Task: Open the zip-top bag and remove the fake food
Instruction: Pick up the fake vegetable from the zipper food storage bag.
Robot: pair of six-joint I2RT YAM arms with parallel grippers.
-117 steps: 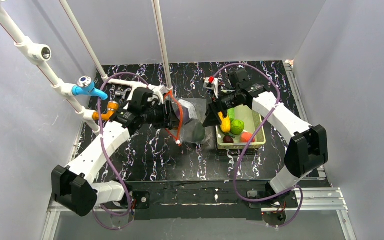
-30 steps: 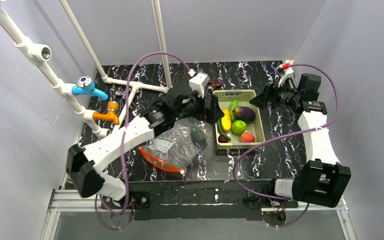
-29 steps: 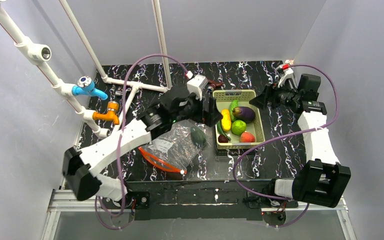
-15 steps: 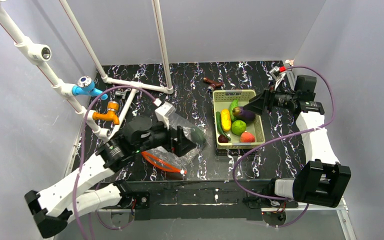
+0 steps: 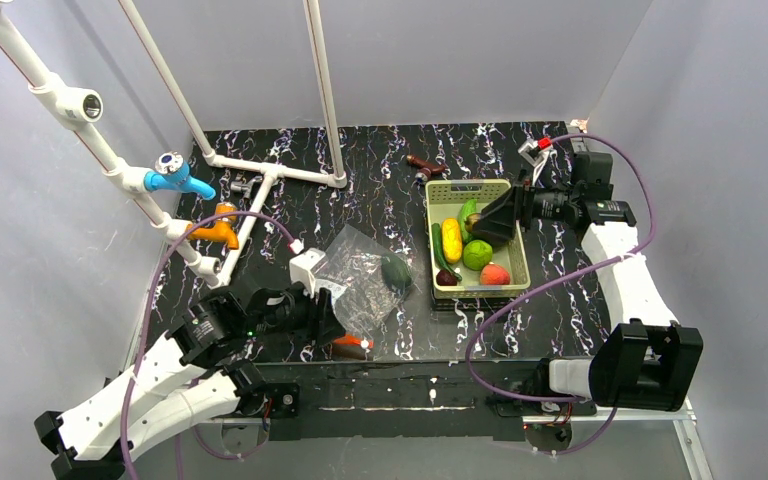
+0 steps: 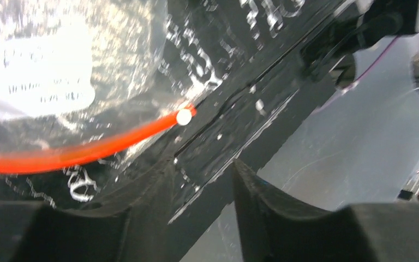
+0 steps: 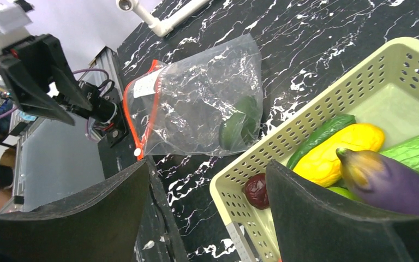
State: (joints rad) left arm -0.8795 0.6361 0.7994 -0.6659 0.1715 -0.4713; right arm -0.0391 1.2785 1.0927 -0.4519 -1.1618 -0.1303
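The zip-top bag (image 5: 355, 275) lies flat on the black table, left of the basket, with a dark green avocado (image 5: 396, 272) inside. Its red-orange zipper strip (image 6: 82, 153) and white slider (image 6: 184, 115) lie just ahead of my left gripper (image 6: 202, 180), which is open and empty at the bag's near edge (image 5: 328, 318). My right gripper (image 7: 207, 164) is open and empty above the eggplant in the basket. The basket (image 7: 283, 144) holds a purple eggplant (image 7: 387, 183), a yellow piece (image 7: 341, 153), a cucumber (image 7: 322, 134), a green round fruit (image 5: 476, 254) and a tomato (image 5: 494, 273).
A brown object with a handle (image 5: 425, 165) lies behind the yellow-green basket (image 5: 516, 262). A white pipe frame with a blue valve (image 5: 180, 178) and an orange valve (image 5: 215, 228) stands at the left. The table's front edge runs right below the bag's zipper.
My left arm has pulled back from the basket to the near left, down by the bag's zipper edge. My right gripper has moved left from the far right to over the basket.
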